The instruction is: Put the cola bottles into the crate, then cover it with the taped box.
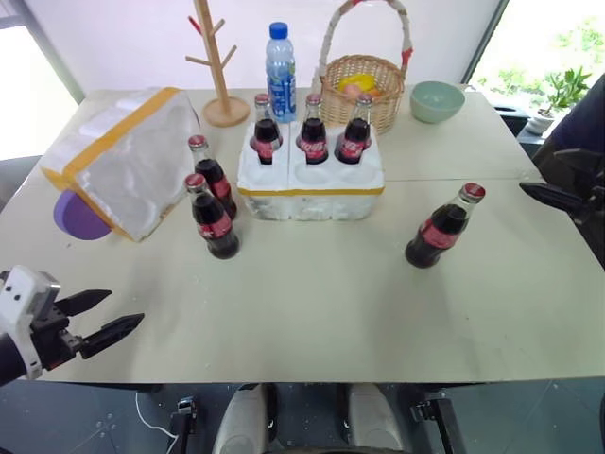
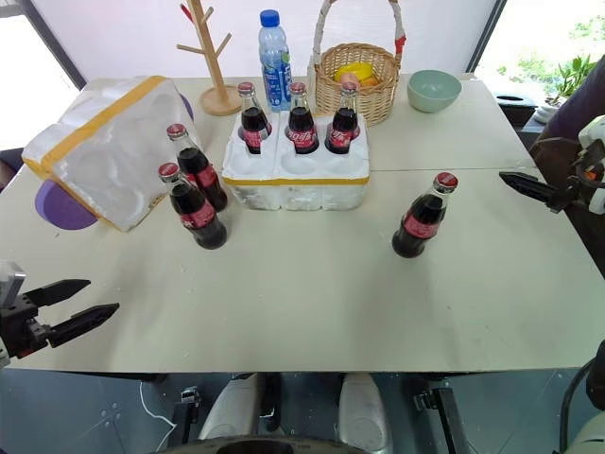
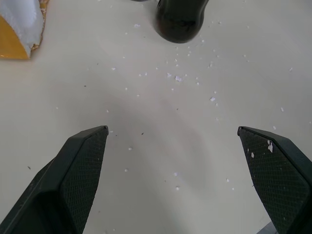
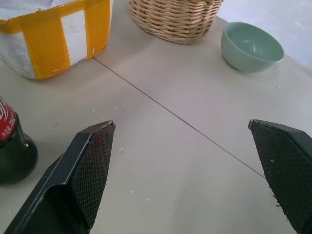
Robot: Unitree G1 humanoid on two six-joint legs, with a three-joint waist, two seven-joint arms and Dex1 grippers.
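We find the bench (image 1: 331, 322) carrying all items. The taped box (image 1: 123, 161) lies tipped on its side, ahead of the left hand (image 1: 102, 320) and well apart from it, resting against a purple item (image 1: 77, 218). The crate (image 1: 310, 178) sits upright, ahead of both hands and between them, nearer the far side. A wicker basket (image 1: 364, 90) stands just behind the crate, with a wooden rack (image 1: 219, 66) and a water bottle (image 1: 280, 71) beside it, and a green bowl (image 1: 437, 100) further toward the right hand's side.

We count six cola bottles. Three (image 1: 313, 130) stand in the crate's far row of holes; the near row is unfilled. Two (image 1: 214, 203) stand on the bench between the taped box and the crate, ahead of the left hand. One (image 1: 442, 227) stands alone on the bench, near the right hand (image 2: 529, 187) and toward the middle from it.

Both hands hang with fingers spread wide, gripping nothing. The left hand hovers over the near bench edge; the right hand hovers at the bench's right edge.
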